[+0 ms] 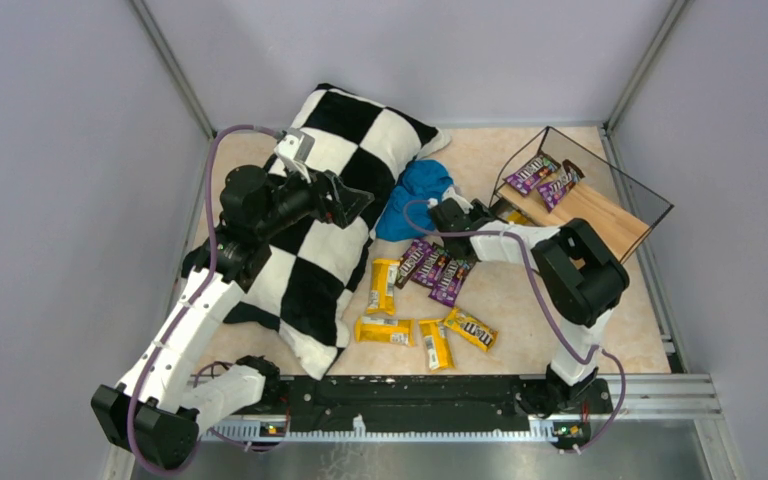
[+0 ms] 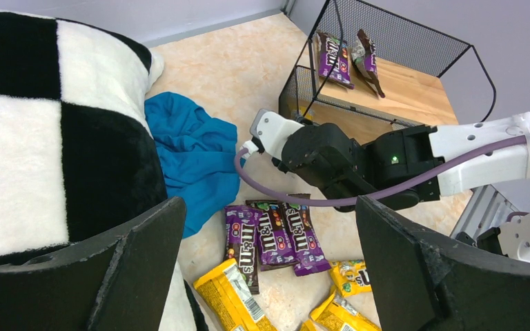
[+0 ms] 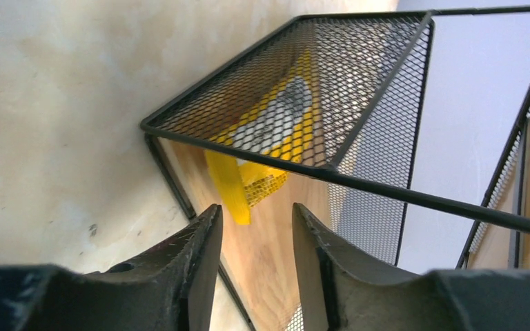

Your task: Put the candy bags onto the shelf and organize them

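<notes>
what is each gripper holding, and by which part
Nothing: the left gripper hangs open and empty; the right gripper is open too, the yellow candy bag loose in the shelf past it.

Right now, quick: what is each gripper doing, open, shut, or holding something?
Left gripper: open, empty, above the black-and-white checkered pillow.
Right gripper: open, holding nothing; yellow flat candy packet stands just beyond its fingertips inside the black wire shelf.

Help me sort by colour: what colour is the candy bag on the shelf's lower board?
That candy bag is yellow, clearest in the right wrist view.
</notes>
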